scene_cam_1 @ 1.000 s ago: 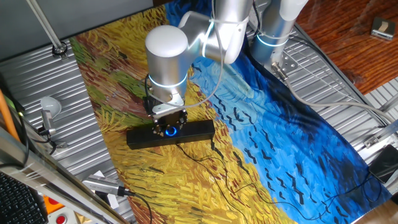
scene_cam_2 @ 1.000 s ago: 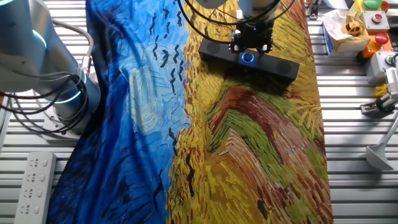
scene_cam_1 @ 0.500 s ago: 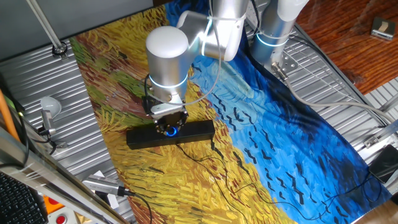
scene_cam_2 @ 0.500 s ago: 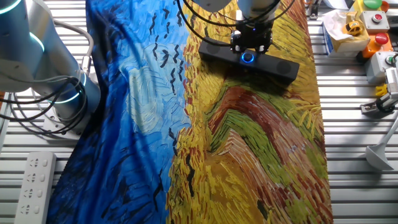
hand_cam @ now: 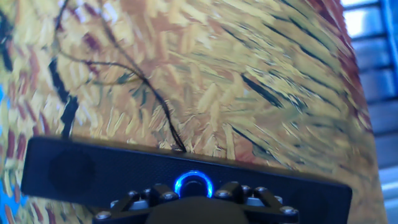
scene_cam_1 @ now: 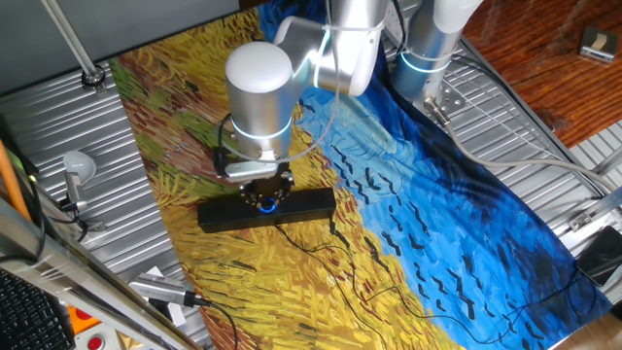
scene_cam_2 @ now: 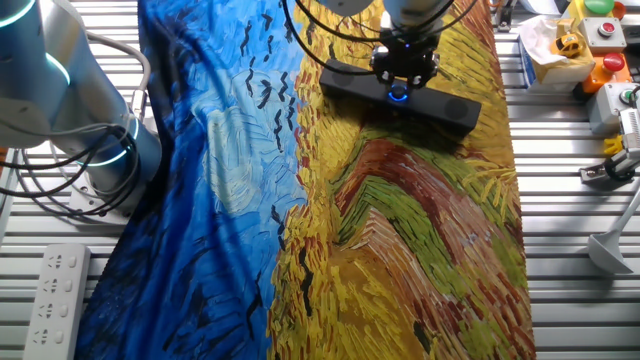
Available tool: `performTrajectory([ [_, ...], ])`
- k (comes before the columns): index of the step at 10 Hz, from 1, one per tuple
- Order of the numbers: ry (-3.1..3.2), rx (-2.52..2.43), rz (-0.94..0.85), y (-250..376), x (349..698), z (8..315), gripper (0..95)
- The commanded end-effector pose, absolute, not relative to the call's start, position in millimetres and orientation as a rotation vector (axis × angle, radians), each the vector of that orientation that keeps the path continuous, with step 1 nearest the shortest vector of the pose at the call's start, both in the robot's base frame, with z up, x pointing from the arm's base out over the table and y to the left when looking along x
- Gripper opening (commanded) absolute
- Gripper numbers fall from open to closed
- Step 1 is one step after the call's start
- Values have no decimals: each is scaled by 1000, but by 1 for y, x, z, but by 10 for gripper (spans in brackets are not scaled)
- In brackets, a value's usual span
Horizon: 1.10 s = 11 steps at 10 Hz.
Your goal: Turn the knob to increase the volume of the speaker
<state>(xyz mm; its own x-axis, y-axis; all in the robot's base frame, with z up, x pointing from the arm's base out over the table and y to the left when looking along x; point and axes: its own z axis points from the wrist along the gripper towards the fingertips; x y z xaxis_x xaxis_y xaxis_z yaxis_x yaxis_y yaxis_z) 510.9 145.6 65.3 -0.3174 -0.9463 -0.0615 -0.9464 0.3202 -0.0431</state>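
black: one speaker [scene_cam_1: 265, 209], one blue-lit knob [hand_cam: 193, 185], one end effector [scene_cam_1: 265, 197] gripping that knob.

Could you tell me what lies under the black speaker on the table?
The speaker lies on a painted cloth of yellow and blue strokes, over a ribbed metal table. The gripper covers its middle around the knob; the cloth directly beneath is hidden.

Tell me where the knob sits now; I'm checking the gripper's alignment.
The knob glows blue at the middle of the speaker, low in the hand view, directly beneath the gripper.
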Motion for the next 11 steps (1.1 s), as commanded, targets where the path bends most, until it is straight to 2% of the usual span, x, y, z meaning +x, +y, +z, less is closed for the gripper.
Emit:
performTrajectory([
  [1,2602,-1637,10,145,511,63,0],
  [5,2782,-1310,8,145,511,63,0],
  [11,3068,-534,37,145,511,63,0],
])
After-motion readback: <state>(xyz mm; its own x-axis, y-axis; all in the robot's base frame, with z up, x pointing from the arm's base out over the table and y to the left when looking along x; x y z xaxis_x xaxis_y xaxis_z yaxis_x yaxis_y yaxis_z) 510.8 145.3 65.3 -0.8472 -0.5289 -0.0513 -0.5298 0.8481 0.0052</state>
